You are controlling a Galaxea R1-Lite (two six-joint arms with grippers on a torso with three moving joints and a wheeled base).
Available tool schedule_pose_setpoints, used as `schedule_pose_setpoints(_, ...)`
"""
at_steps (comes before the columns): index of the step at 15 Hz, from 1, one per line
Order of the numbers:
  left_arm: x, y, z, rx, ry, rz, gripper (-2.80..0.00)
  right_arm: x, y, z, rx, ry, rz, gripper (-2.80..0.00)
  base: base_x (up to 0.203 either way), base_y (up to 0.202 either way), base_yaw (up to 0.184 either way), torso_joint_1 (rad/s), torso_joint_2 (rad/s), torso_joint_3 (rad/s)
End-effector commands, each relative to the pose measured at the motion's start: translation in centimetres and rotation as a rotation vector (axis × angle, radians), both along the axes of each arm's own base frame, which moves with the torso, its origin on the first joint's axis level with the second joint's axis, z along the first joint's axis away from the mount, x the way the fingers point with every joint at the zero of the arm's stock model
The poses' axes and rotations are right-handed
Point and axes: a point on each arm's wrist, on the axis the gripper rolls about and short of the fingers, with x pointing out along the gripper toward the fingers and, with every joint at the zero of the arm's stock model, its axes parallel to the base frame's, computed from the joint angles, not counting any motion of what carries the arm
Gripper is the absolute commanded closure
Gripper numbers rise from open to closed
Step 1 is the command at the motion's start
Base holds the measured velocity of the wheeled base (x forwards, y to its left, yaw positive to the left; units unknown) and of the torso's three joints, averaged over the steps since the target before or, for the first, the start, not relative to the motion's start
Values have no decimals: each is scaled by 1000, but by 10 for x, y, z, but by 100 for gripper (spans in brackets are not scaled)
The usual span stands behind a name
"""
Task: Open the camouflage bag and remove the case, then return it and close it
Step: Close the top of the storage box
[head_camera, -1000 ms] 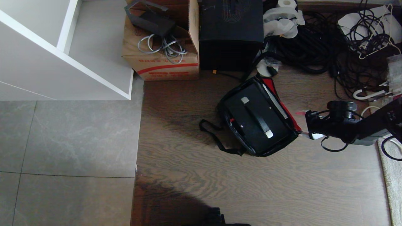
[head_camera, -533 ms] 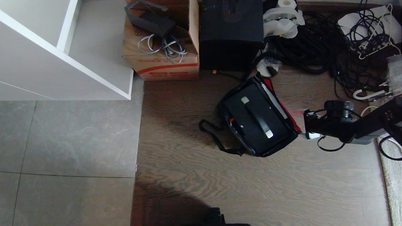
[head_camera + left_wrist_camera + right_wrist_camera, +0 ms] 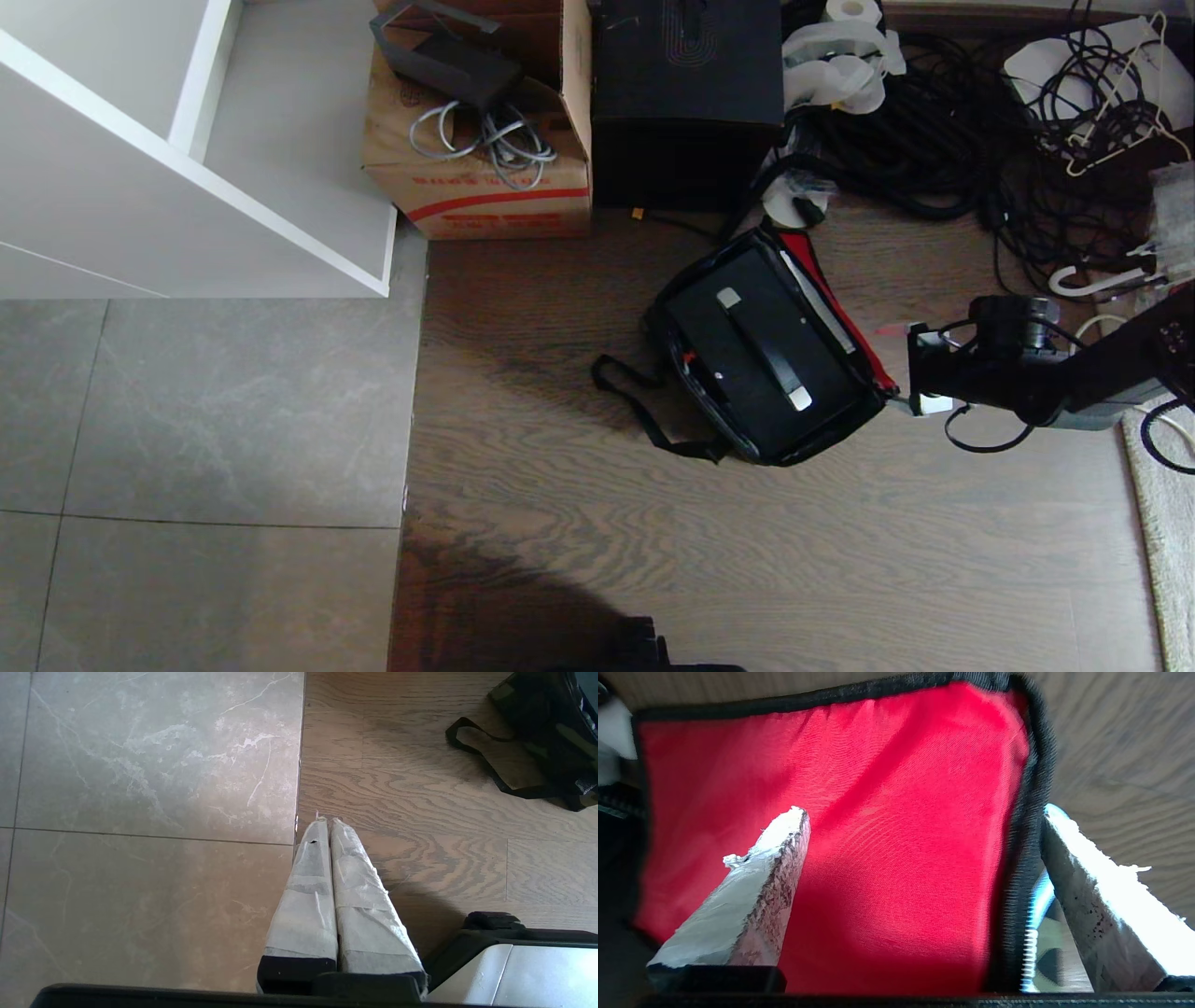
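Red lining filled most of what you saw between your right fingers (image 3: 920,826), which stood wide apart astride the zippered edge of the lid (image 3: 878,826) of the camouflage bag (image 3: 864,336), holding nothing. One finger lay over the lining and the other outside the black zipper tape, over the wood floor (image 3: 747,560). Just beyond those fingers the bag sat open on the floor, with the case (image 3: 756,350) lying flat inside it, handle up. Your left fingers (image 3: 324,823) were pressed together, holding nothing, above the seam between tile and wood, well apart from the bag's strap (image 3: 486,767).
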Motion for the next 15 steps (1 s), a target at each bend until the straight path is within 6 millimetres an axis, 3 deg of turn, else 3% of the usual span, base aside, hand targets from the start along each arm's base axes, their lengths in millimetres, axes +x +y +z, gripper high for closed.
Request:
schedule_pose_setpoints(1, 0, 0, 0, 0, -3, 0, 0, 1, 1, -1, 8, -4, 1, -280, 0, 0, 0, 0, 0, 0)
schedule_pose_setpoints(4, 0, 0, 0, 0, -3, 0, 0, 4, 1, -8, 3, 2, -2, -280, 0, 0, 0, 0, 0, 0)
schedule_pose_setpoints(5, 0, 0, 0, 0, -3, 0, 0, 4, 0, -9, -1, 4, -16, -13, 0, 0, 0, 0, 0, 0)
schedule_pose_setpoints(6, 0, 0, 0, 0, -1, 0, 0, 6, 0, -10, -8, 3, -18, 0, 0, 0, 0, 0, 0, 0)
schedule_pose_setpoints(12, 0, 0, 0, 0, -2, 0, 0, 4, 0, -3, -92, -19, 13, 0, 0, 0, 0, 0, 0, 0)
schedule_pose_setpoints(15, 0, 0, 0, 0, -1, 0, 0, -11, 3, 6, -195, -21, 64, 0, 0, 0, 0, 0, 0, 0)
